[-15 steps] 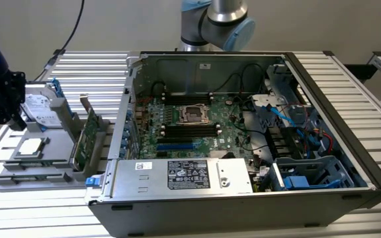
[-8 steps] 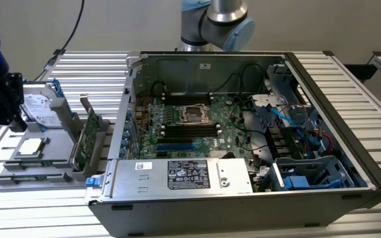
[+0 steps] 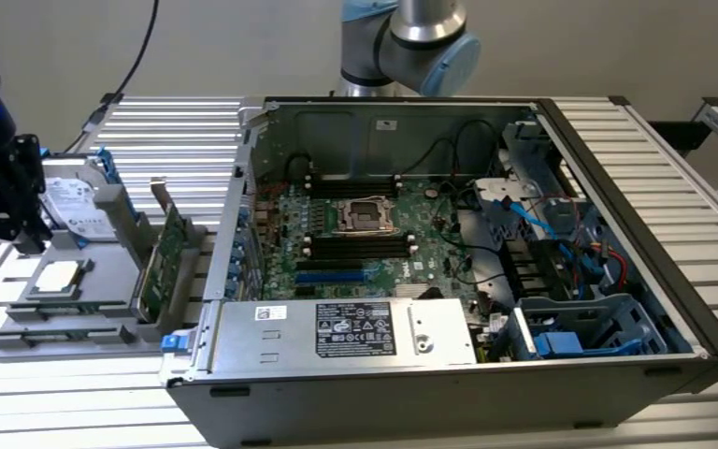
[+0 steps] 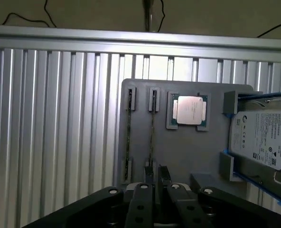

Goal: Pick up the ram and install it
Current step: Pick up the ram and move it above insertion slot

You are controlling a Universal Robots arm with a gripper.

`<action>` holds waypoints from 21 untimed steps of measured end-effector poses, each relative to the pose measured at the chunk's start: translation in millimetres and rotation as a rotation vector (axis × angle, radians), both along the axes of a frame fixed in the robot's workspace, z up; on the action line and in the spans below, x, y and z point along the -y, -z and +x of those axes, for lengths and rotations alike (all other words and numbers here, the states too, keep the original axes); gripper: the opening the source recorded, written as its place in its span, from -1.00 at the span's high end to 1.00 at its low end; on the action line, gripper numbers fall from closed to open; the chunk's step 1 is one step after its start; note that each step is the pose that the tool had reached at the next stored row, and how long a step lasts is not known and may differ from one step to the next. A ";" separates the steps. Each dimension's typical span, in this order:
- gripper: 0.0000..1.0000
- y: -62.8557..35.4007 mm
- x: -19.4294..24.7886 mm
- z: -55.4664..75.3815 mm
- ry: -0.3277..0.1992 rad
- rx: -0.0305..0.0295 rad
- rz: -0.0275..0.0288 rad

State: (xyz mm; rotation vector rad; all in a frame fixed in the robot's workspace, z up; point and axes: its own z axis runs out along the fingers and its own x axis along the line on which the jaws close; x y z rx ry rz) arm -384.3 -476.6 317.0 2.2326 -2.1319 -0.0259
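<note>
Two ram sticks stand on edge in a grey holder tray (image 4: 188, 152). One ram (image 4: 152, 128) runs straight out from my gripper (image 4: 156, 172); the other ram (image 4: 129, 137) lies parallel beside it. My gripper hangs over the near end of the first stick, its fingertips (image 4: 150, 172) a narrow gap apart with nothing between them, so it is open. In the exterior view, the gripper (image 3: 22, 241) hovers over the tray (image 3: 35, 337) at that view's left. The motherboard's black slots (image 3: 359, 248) lie inside the open computer case (image 3: 634, 187).
On the tray sit a silver processor (image 4: 190, 110), a hard drive with blue rails (image 4: 261, 137) and, upright, a large green card (image 3: 165, 262). A power supply box (image 3: 347, 332) fills the case's front. Ribbed metal table (image 4: 50, 123) surrounds the tray.
</note>
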 end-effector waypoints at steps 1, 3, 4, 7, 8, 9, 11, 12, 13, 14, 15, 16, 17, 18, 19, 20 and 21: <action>0.54 -0.1 0.1 0.0 0.000 -0.0001 -0.0001; 0.40 0.8 0.8 -0.7 0.000 0.0000 0.0001; 0.40 1.9 2.7 -0.9 -0.001 0.0000 -0.0001; 0.40 6.6 8.9 -1.4 -0.005 -0.0019 0.0010; 0.40 8.5 11.1 -1.5 -0.007 -0.0031 0.0016; 0.40 10.3 13.1 -1.7 -0.009 -0.0042 0.0022; 0.40 13.9 16.9 -2.0 -0.013 -0.0065 0.0034; 0.40 15.6 18.8 -2.2 -0.015 -0.0079 0.0039; 0.40 17.5 20.6 -2.4 -0.016 -0.0092 0.0045; 0.40 19.2 22.4 -2.5 -0.018 -0.0106 0.0050; 0.40 21.1 24.1 -2.7 -0.021 -0.0119 0.0057; 0.40 23.0 25.6 -2.9 -0.023 -0.0128 0.0062; 0.40 24.7 26.9 -3.1 -0.025 -0.0136 0.0066; 0.40 26.6 28.2 -3.3 -0.028 -0.0143 0.0070; 0.40 28.5 29.2 -3.3 -0.032 -0.0148 0.0077; 0.40 30.3 30.1 -3.4 -0.036 -0.0154 0.0083; 0.40 32.1 31.0 -3.4 -0.041 -0.0161 0.0088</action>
